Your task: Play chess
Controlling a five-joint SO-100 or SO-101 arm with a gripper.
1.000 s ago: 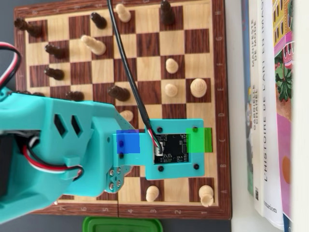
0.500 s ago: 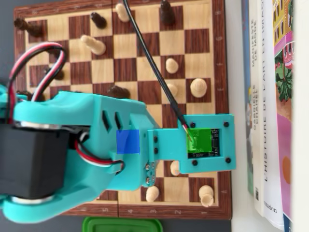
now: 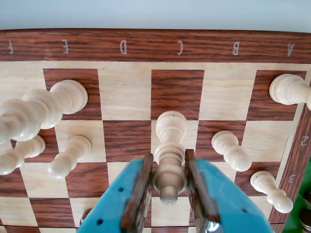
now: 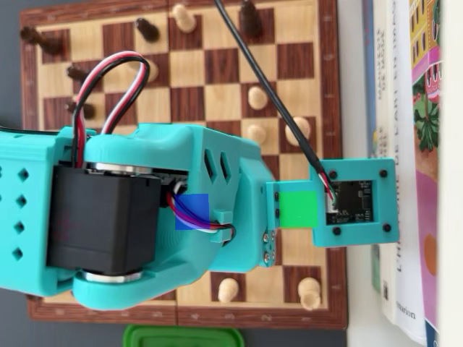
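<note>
Gripper [image 3: 168,194] enters wrist view from bottom centre, teal jaws w/ brown pads clamped on a light piece [image 3: 169,158] – pads press its upper body both sides, its round base pointing toward upper frame. Piece sits mid-frame over a light/dark square boundary in the C column of the board [image 3: 155,46]; can't tell if its base touches the wood, though base shows beyond the jaws. Other light pieces in wrist view: big one [image 3: 65,97] left of centre w/ its top very close to lens at left edge, 2 small pawns lower left, pawn [image 3: 232,150] just right of the gripper, pawn lower right, larger piece [image 3: 289,90] at right edge. Border letters F–A run along top of frame. Overhead view: teal arm [image 4: 145,217] fills left and centre, covering most of the lower board [image 4: 329,94]; black motor at left, red/black wires loop above it, black cable crosses diag. from top centre to the wrist camera board [image 4: 354,202] at right-centre. Gripper itself hidden under the arm here. Dark pieces [image 4: 148,29] scattered upper left, light ones [image 4: 296,130] centre-right and along bottom edge. Books [image 4: 412,166] stacked at right edge; green lid [image 4: 181,336] at bottom edge.
</note>
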